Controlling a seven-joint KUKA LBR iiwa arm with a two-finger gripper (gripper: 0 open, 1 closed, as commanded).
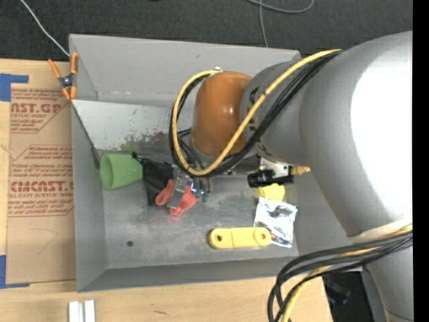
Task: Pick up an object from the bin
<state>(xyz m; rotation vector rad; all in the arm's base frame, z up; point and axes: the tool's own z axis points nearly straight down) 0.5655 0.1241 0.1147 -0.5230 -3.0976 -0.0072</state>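
Your claw (178, 196) low beside the black piece (155, 174) near the green cup (120, 171), its grip unclear to you.

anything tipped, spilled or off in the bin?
Only the green cup: it lies on its side at the left of the bin, beside a black part. Nothing looks spilled or broken; the other pieces lie loose on the floor.

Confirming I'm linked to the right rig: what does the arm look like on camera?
The arm is thick, rounded and silver-grey. Its wrist wears a glossy orange dome cover. Yellow and black cables loop round the cover and run back along the arm.
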